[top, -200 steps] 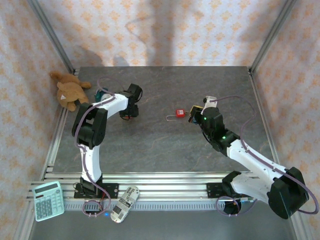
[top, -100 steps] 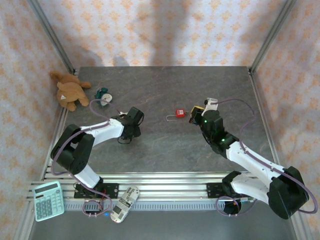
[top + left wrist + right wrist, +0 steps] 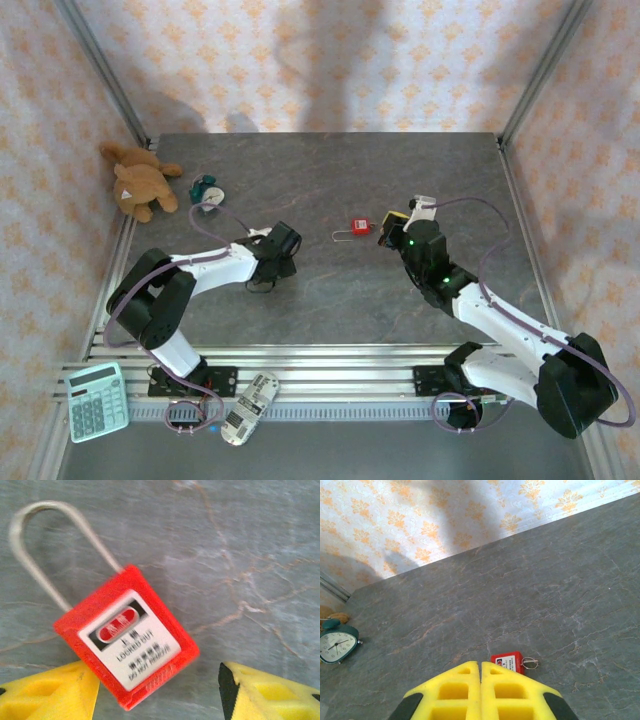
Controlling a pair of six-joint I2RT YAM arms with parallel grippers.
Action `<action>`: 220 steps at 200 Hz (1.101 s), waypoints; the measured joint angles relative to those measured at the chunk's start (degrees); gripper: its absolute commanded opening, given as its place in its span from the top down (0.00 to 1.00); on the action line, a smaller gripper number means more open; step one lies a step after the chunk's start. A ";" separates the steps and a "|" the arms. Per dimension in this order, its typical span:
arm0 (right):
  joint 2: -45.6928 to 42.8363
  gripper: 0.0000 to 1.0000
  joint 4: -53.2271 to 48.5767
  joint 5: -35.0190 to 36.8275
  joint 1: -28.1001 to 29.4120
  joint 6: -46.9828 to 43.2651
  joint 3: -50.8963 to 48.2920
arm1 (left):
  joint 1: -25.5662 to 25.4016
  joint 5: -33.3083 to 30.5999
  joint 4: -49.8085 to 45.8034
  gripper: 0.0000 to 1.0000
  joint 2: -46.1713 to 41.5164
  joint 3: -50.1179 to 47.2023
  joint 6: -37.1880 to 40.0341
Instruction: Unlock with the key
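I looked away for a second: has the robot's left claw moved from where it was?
Yes. In the top view the left gripper has slid toward the table's near edge and a little rightward, ending farther from the alarm clock.

On the left wrist camera the padlock (image 3: 127,645) is smeared. I can read the large line on its white label, but the finer print under it is mush. The bottom edge cuts off the left gripper (image 3: 157,680), so I get just the yellow tips of its fingers (image 3: 47,692), and I can't tell whether the near tip touches the padlock's corner.

On the right wrist camera, the right gripper (image 3: 481,666) covers the padlock's lower part with its fingers (image 3: 455,692). The small metal ring (image 3: 530,663) beside it is too tiny to call key or shackle. The clock (image 3: 337,643) is clipped by the left edge.

From above, the left gripper's jaws are hidden beneath its own wrist.
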 measured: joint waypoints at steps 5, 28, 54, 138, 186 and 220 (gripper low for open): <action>0.00 0.96 0.00 0.00 0.00 0.00 0.00 | -0.24 0.52 0.15 0.36 0.11 0.31 0.02; 0.00 0.96 -0.02 0.00 0.00 0.00 0.00 | -1.51 2.82 0.68 0.36 1.75 3.72 0.09; -0.02 0.96 -0.13 0.00 0.00 -0.02 0.00 | -2.23 3.82 1.18 0.35 3.61 7.96 0.39; -0.48 0.96 -1.31 -0.02 0.00 -0.24 0.00 | 3.72 -1.18 -7.56 0.27 0.37 13.11 12.35; 0.59 0.96 -1.36 -0.28 0.00 -0.22 0.09 | 14.75 -1.18 -7.65 0.26 2.54 15.32 17.75; 0.83 0.96 -2.27 -0.46 0.00 -0.20 0.22 | 16.20 0.42 -6.86 0.26 8.39 15.78 18.99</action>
